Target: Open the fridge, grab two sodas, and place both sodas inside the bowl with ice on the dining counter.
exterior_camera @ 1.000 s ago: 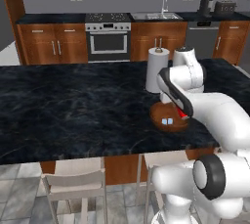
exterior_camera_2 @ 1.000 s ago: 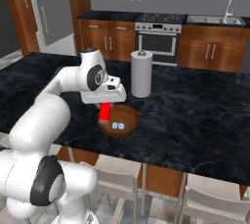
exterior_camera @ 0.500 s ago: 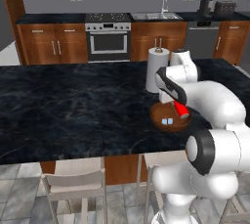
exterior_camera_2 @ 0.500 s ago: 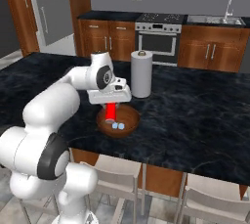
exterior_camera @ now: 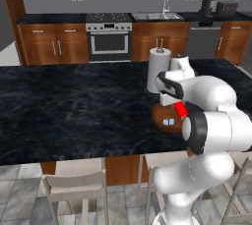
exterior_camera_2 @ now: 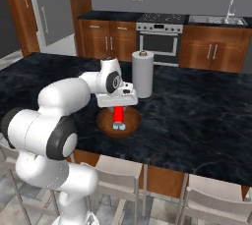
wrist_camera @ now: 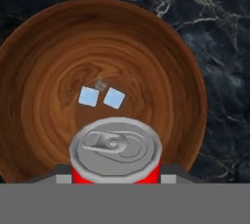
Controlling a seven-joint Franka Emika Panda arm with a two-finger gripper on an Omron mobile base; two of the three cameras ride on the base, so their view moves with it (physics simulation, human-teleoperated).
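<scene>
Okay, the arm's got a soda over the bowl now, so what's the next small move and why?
Probably lower it a little, then open. The pincer is shut on the soda, which hangs at a slant above the bowl. In the hand view the can sits toward one side of the bowl, with two ice pieces nearer its middle, so a short descent should land it inside.

wood-grained bowl (wrist_camera: pixel 58 56), metal-topped soda (wrist_camera: pixel 116 148), veined marble counter (wrist_camera: pixel 219 32).

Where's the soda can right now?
The soda can hangs at a slant in the shut gripper directly over the wooden bowl on the dining counter, just in front of the paper towel roll, above the ice cubes.
</scene>
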